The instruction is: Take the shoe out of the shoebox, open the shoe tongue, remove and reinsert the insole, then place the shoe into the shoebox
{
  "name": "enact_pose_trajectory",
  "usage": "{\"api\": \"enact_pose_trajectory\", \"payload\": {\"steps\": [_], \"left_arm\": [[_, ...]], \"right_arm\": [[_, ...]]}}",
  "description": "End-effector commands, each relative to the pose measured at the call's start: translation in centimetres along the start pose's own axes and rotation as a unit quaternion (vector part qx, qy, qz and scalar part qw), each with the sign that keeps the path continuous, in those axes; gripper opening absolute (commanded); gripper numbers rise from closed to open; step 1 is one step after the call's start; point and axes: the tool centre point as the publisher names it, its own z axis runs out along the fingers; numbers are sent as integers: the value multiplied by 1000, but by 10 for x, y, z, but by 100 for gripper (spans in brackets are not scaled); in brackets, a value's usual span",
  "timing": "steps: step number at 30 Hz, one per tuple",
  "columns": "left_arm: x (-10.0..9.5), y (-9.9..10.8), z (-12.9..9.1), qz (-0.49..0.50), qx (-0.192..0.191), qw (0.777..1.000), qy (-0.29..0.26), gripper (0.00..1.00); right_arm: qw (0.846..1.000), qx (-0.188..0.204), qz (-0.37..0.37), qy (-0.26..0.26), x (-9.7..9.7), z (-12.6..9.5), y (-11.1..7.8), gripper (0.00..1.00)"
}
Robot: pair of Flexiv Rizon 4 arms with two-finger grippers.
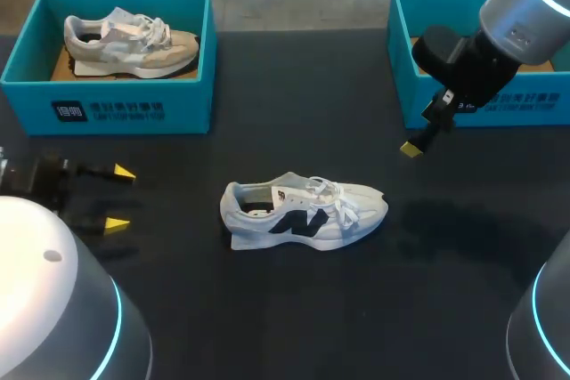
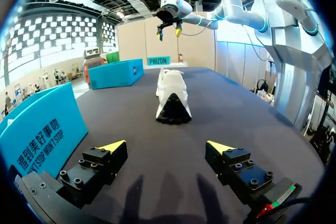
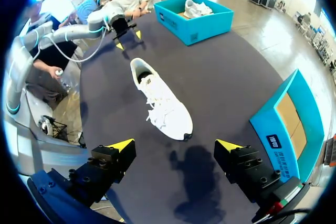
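The left end effector [image 1: 118, 198] is hanging wide open over the counter's [image 1: 294, 309] left. The white shoe [image 1: 303, 213], with a dark logo, is standing upright mid-counter. The right end effector [image 3: 175, 145] is gaping wide; its arm [image 1: 525, 6] is hiding part of the right shoebox [image 1: 534, 109].

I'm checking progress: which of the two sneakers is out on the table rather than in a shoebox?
The white sneaker with the dark side logo, standing in the middle of the table. The beige-and-grey sneaker sits inside the teal shoebox at the left.

White shoe [image 1: 307, 211] with a dark, perhaps navy, side mark; teal shoebox [image 1: 534, 113].
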Motion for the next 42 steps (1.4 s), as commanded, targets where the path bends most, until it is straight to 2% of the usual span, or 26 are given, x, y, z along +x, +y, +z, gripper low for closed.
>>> {"api": "enact_pose_trajectory", "payload": {"steps": [1,14,27,42], "left_arm": [[-3,-8,22,-1,-1,1000,-16,100],[-6,-26,79,-5,2,1000,12,100],[22,-34,129,-21,9,999,40,100],[31,-33,157,-23,0,1000,19,100]], "right_arm": [[1000,1,0,0,0,1,0,100],[1000,1,0,0,0,1,0,100],[1000,1,0,0,0,1,0,100],[1000,1,0,0,0,1,0,100]]}}
